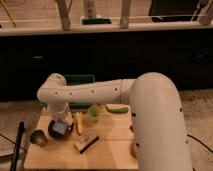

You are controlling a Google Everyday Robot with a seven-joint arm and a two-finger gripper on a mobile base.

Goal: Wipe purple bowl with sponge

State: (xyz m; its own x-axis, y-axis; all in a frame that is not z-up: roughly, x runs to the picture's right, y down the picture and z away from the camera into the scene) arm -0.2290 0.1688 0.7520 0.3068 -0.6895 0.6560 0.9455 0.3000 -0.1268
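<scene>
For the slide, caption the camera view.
White arm's gripper hangs still above the purple bowl on the wooden table.
</scene>
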